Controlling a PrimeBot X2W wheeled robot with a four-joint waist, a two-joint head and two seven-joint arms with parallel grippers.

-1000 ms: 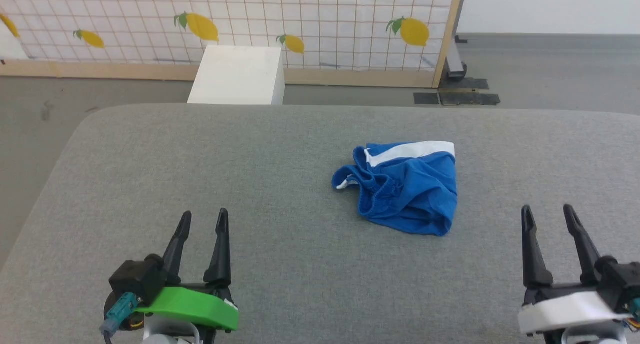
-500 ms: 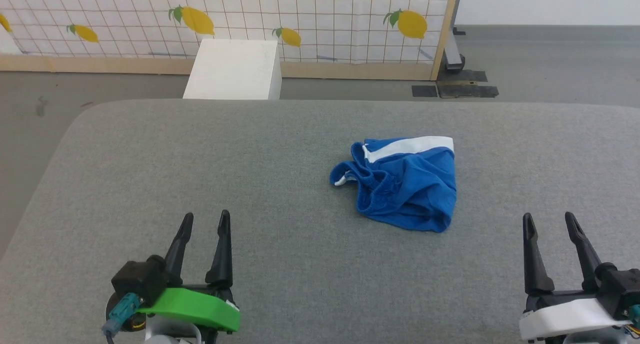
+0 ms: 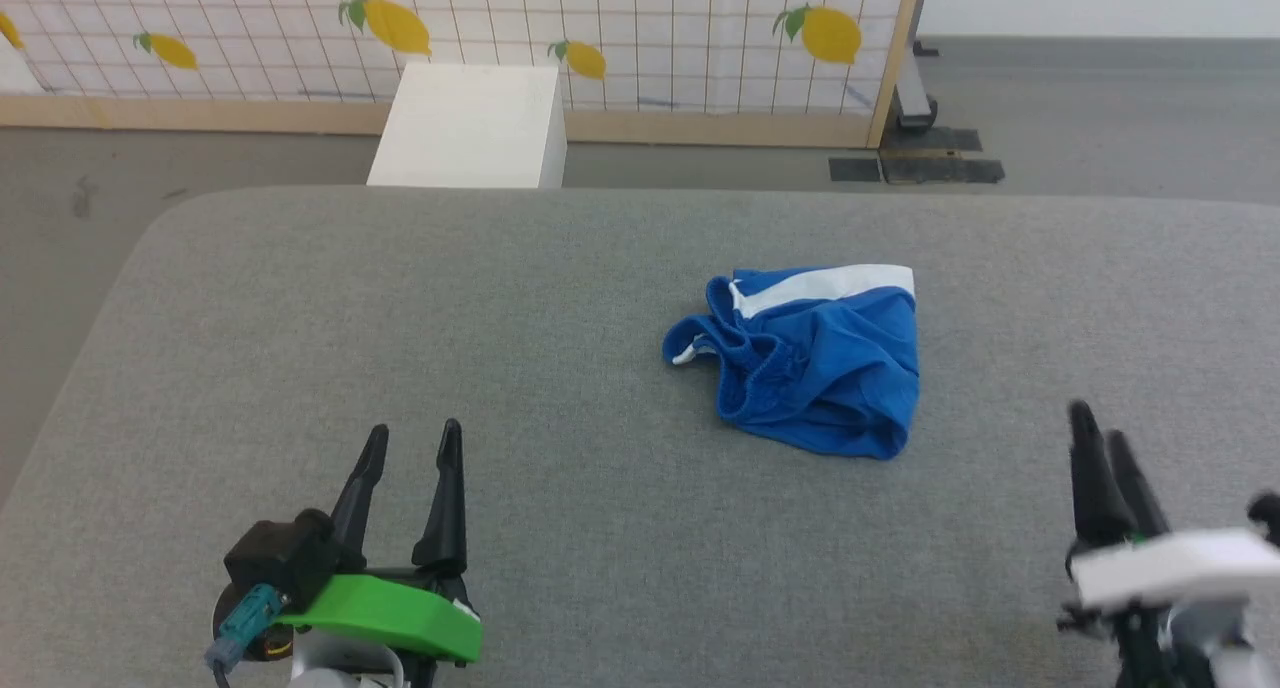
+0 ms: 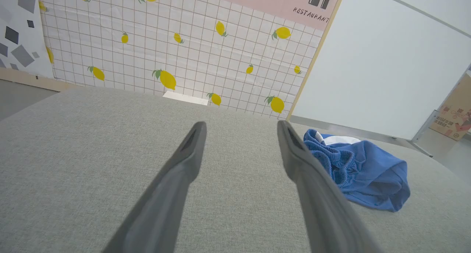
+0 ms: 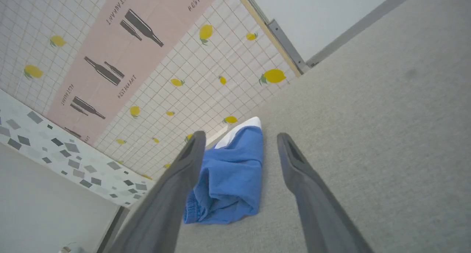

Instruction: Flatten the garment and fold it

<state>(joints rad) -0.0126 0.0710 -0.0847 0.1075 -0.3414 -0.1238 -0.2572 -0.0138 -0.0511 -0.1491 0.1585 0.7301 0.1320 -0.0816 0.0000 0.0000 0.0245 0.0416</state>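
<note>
Shorts [image 3: 810,363] lie crumpled right of table [image 3: 400,298] centre. Left gripper [image 3: 412,428] and right gripper [image 3: 1097,423], both released, hover at the table's near edge. Advisable start: pinch waistband [image 3: 762,370] corners, then spread outward.

Pink wall panel [image 5: 121,50]: "RESTAURANT" beside black bottle shapes, repeated. Cardboard box [image 4: 454,115]: red print, too small to read.

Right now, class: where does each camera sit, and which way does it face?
Head: up top, facing down at the crumpled bright blue shorts on the grey fabric table; left claw and right claw below.
Left wrist: along the open left claw, shorts to its right.
Right wrist: along the open right claw, at the shorts.
All share the shorts.
</note>
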